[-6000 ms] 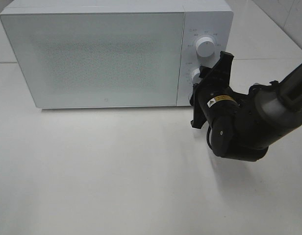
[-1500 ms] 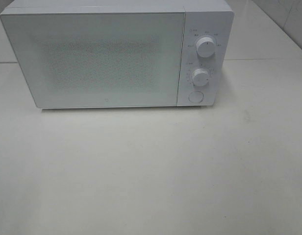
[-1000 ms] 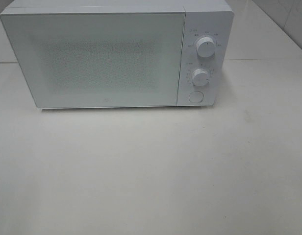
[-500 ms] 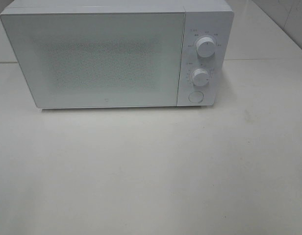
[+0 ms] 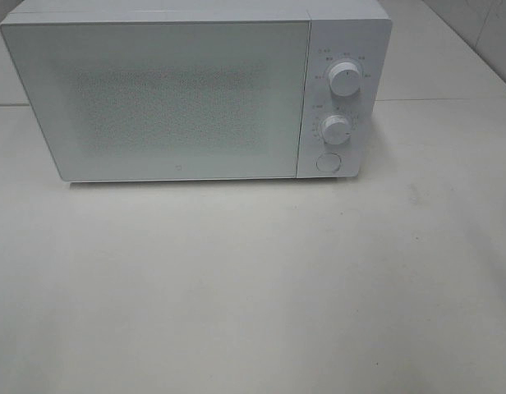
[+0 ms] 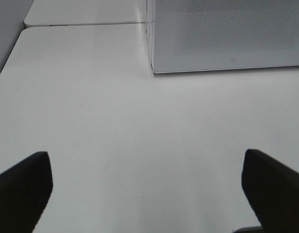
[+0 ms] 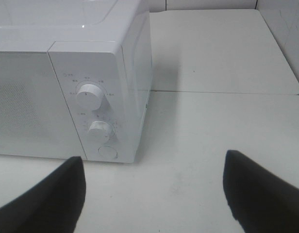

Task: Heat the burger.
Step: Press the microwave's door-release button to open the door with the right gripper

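The burger is out of view. A white microwave (image 5: pixel 171 98) stands at the back of the table with its door shut. My left gripper (image 6: pixel 147 194) is open over bare table, with the microwave's door corner (image 6: pixel 227 34) ahead of it. My right gripper (image 7: pixel 152 199) is open and empty, facing the microwave's control panel (image 7: pixel 98 111). Neither arm shows in the exterior high view.
The panel carries an upper knob (image 5: pixel 344 80), a lower knob (image 5: pixel 336 129) and a round button (image 5: pixel 327 162). The white table (image 5: pixel 253 287) stretches in front of the microwave, and a seam in the tabletop (image 7: pixel 227 92) runs behind it.
Six seconds ago the right arm was at the lower knob; it has since drawn back out of the exterior high view. The microwave has not moved over the last second and a half.
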Tool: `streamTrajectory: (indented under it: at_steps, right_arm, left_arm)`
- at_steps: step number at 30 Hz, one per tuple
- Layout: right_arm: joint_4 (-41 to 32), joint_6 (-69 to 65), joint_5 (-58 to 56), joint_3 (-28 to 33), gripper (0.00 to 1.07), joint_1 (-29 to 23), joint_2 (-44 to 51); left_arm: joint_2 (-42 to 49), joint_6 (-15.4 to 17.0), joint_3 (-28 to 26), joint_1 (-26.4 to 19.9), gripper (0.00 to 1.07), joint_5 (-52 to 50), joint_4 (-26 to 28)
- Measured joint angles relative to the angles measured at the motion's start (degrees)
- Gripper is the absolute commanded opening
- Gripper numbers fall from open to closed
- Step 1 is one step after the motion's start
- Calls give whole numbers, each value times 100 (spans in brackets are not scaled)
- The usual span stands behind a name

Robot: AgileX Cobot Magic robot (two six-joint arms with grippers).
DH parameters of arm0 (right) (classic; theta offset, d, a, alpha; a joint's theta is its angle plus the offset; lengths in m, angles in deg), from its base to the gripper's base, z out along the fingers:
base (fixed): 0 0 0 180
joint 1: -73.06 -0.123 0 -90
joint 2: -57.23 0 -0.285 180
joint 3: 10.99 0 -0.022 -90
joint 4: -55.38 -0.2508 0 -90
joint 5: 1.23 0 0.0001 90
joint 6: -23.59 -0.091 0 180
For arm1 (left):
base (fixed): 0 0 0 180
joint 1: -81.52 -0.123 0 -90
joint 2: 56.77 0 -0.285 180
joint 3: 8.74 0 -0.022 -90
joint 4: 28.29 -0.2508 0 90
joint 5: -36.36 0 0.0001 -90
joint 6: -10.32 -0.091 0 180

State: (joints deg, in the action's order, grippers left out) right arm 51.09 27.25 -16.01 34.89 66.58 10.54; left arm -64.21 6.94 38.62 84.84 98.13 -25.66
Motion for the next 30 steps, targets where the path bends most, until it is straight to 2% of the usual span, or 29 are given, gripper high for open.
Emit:
streamTrajectory:
  at_steps: [5, 7, 10, 12, 13, 18, 26, 29, 30]
  right_arm:
    - [0, -109, 991, 321, 76, 0, -453]
    - [0, -143, 1896, 751, 76, 0, -728]
    - [0, -143, 2177, 871, 76, 0, -802]
    - [0, -86, 3289, 1295, 76, 0, -1123]
    - [0, -86, 3289, 1295, 76, 0, -1123]
    - [-11, 52, 4773, 1828, 76, 0, -1736]
    - [-550, 166, 5970, 2137, 76, -6, -2498]
    - [-733, 206, 6354, 2229, 76, -183, -2796]
    - [-865, 258, 6578, 2275, 76, -384, -3008]
  left_arm:
    - [0, 0, 0, 0, 98, 0, 0]
    - [0, 0, 0, 0, 98, 0, 0]
    - [0, 0, 0, 0, 98, 0, 0]
    - [0, 0, 0, 0, 98, 0, 0]
    - [0, 0, 0, 0, 98, 0, 0]
    - [0, 0, 0, 0, 98, 0, 0]
    - [0, 0, 0, 0, 98, 0, 0]
    - [0, 0, 0, 0, 98, 0, 0]
    - [0, 0, 0, 0, 98, 0, 0]
